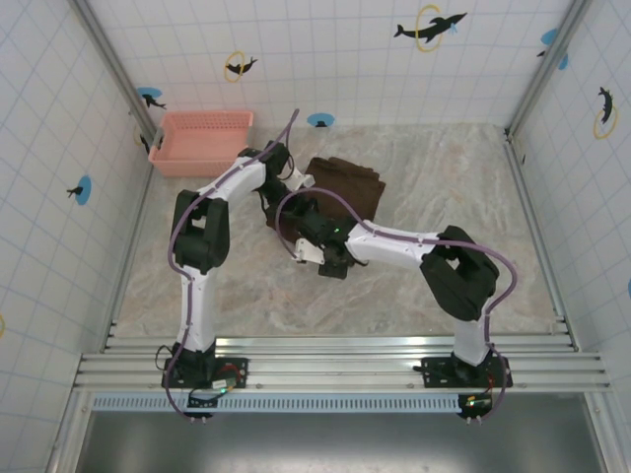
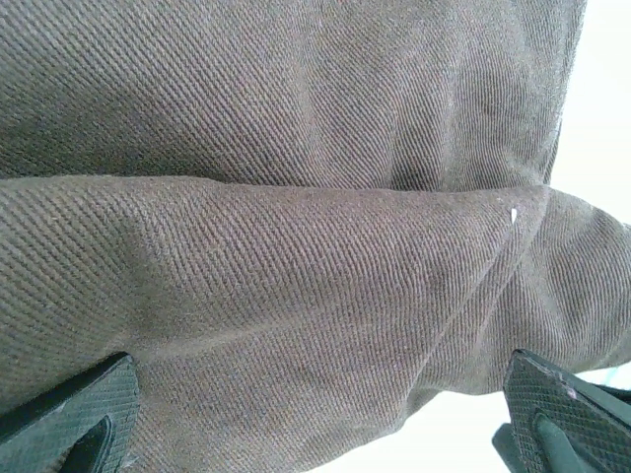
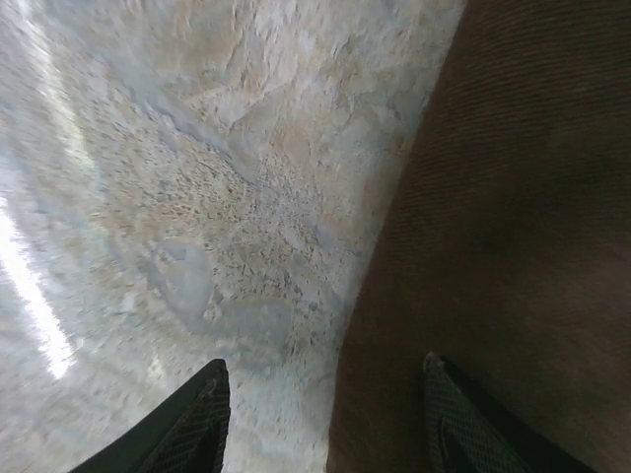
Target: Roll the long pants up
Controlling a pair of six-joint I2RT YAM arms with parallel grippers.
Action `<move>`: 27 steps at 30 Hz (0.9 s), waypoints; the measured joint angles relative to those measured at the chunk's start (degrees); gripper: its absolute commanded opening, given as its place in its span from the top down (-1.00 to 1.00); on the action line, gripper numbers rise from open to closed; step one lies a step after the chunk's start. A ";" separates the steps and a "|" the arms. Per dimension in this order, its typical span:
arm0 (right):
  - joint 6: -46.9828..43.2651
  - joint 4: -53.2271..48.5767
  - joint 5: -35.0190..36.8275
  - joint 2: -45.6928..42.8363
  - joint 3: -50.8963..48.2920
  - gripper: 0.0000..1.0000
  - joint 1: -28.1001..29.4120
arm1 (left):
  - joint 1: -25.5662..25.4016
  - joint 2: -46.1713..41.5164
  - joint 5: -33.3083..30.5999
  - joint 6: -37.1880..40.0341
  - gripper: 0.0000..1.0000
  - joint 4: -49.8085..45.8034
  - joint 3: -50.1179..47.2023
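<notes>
It looks mid-roll: the left gripper (image 2: 315, 419) and right gripper (image 3: 325, 414) both gape over the long pants (image 1: 347, 185), which need pinching next.

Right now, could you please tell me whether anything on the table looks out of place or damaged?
Nothing stands out: the long pants lie as a compact brown bundle on the table with no tear or spill visible, and the pink basket sits upright at the far-left corner.

Both low, close together, left pincer (image 2: 320, 363) spread wide, right pincer (image 3: 323, 363) parted.
</notes>
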 measured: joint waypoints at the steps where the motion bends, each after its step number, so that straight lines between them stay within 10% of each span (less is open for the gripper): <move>1: -0.39 1.31 1.46 0.28 -0.96 -0.11 0.13 | 0.00 0.00 0.04 0.02 -0.95 -0.02 0.00; 6: -1.70 4.83 7.61 1.88 -1.57 -0.08 0.46 | 0.00 0.07 0.46 1.77 -0.95 -0.72 0.00; 9: -1.86 4.81 8.94 3.67 0.44 0.27 0.02 | 0.13 0.11 0.68 2.95 -0.95 -1.29 0.00; 18: -2.54 0.39 0.55 5.84 5.40 0.91 -3.65 | 0.59 0.13 1.70 4.61 -0.95 -2.45 -0.02; 27: -3.02 -2.56 -9.79 4.37 5.81 1.00 -6.75 | 1.44 0.09 4.57 5.99 -0.95 -4.72 -0.48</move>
